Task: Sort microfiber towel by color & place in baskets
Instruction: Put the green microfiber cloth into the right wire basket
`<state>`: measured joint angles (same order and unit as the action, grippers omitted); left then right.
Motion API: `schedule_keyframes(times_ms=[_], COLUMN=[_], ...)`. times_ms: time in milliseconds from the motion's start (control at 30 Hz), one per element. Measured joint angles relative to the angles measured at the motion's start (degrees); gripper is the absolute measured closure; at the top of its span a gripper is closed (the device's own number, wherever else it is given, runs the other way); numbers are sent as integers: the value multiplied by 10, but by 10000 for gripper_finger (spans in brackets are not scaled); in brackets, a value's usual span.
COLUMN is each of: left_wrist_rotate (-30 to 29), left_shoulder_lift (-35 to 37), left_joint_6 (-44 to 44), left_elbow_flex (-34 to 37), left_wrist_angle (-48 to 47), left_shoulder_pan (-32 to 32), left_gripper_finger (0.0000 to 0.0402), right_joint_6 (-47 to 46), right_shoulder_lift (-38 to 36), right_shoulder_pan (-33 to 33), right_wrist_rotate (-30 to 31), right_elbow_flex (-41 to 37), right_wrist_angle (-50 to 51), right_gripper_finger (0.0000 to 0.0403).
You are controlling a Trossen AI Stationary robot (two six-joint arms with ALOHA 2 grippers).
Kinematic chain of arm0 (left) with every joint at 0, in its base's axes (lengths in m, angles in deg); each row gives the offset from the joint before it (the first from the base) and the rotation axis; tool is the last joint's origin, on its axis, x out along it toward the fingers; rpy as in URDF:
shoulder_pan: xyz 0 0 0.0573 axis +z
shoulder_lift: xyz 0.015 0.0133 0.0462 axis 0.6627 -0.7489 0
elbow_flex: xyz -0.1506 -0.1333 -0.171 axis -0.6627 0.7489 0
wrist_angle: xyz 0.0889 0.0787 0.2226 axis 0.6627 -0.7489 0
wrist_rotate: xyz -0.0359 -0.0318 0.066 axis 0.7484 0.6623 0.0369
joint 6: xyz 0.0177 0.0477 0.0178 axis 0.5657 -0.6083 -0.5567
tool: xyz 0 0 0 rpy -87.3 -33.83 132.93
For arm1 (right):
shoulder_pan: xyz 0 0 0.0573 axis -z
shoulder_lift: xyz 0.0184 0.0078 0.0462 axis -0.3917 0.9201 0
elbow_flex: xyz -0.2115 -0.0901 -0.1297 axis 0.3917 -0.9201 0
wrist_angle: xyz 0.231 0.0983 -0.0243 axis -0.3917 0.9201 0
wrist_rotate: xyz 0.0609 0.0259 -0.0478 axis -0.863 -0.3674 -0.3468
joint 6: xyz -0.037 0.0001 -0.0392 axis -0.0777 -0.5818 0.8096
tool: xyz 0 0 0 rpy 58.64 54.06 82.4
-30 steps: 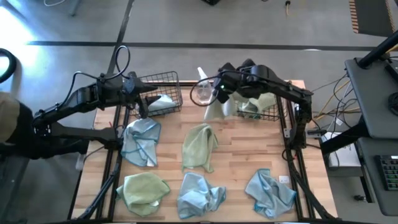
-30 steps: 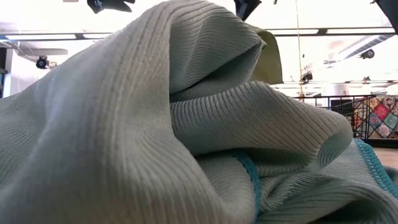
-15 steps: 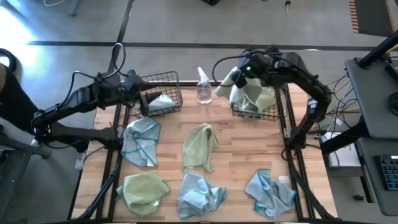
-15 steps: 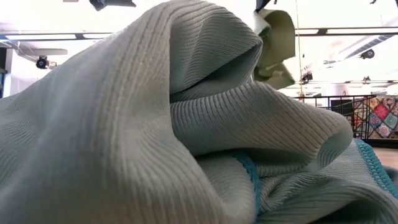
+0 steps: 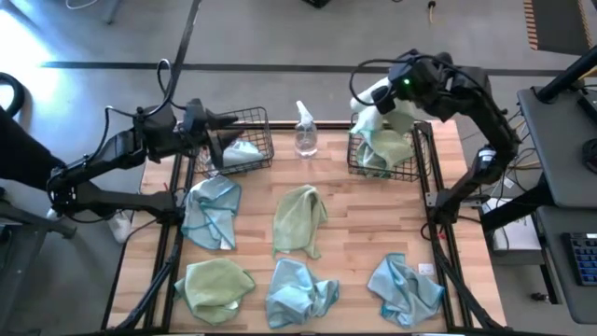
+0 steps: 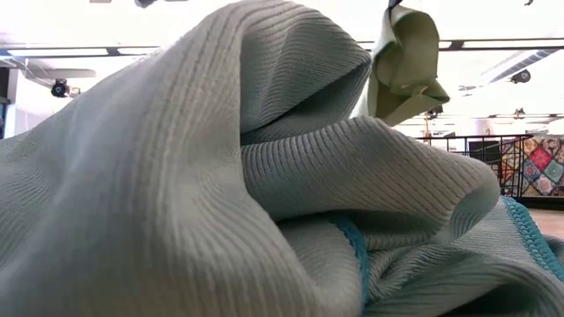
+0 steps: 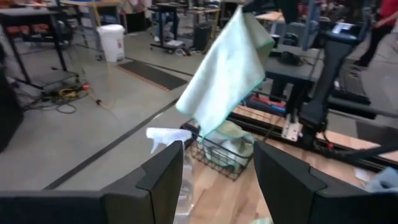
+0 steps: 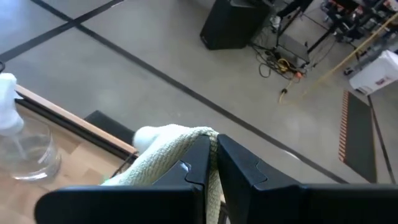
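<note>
My right gripper (image 5: 381, 93) is shut on a pale yellow-green towel (image 5: 369, 119) that hangs over the right basket (image 5: 410, 168). The basket holds more yellow-green cloth (image 5: 384, 149). The hanging towel (image 7: 225, 71) also shows in the left wrist view and in the low view (image 6: 405, 62). My left gripper (image 7: 211, 180) is open beside the left basket (image 5: 254, 119), which holds a light blue towel (image 5: 240, 151). Several towels lie flat on the table: light blue (image 5: 211, 212), (image 5: 298, 289), (image 5: 406, 287) and yellow-green (image 5: 298, 219), (image 5: 216, 285). My right gripper pinches the yellow-green towel by a bunched upper part (image 8: 186, 146) between its two fingers (image 8: 239, 165). The towel hangs slack below the gripper, lifted clear of the table. Whether its lower tip (image 7: 205, 127) touches the cloth in the basket, I cannot tell.
A clear spray bottle (image 5: 304, 136) stands between the two baskets. Black frame rails (image 5: 170, 233), (image 5: 437, 215) run along the table's left and right sides. A light blue towel (image 6: 220, 194) lies close before the low camera and hides most of the table.
My right gripper has carried the yellow-green towel toward the table's right and far edge, from beside the spray bottle to above the right basket. The towel has stayed hanging below it.
</note>
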<state>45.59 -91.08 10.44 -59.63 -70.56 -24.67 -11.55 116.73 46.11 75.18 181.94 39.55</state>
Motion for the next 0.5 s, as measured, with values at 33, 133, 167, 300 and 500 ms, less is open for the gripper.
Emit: schedule_keyframes(times_ms=[33, 133, 167, 300, 500], left_wrist_rotate=[-7, -11, -11, -11, -11], left_shoulder_lift=[0, 0, 0, 0, 0], left_joint_6=[1, 1, 1, 1, 3], left_elbow_flex=[0, 0, 0, 0, 0], left_wrist_angle=[2, 4, 6, 9, 13], left_shoulder_pan=[0, 0, 0, 0, 0], left_gripper_finger=[222, 222, 222, 222, 222], right_joint_6=[0, 0, -1, -21, -51], right_shoulder_lift=[-5, -23, -31, -64, -110], right_shoulder_pan=[2, 6, 8, 9, 9], right_wrist_rotate=[-1, -10, -22, -79, -83], right_elbow_flex=[-8, -47, -64, -134, -235], right_wrist_angle=[0, 0, 0, 1, 0], right_gripper_finger=[380, 380, 380, 380, 380])
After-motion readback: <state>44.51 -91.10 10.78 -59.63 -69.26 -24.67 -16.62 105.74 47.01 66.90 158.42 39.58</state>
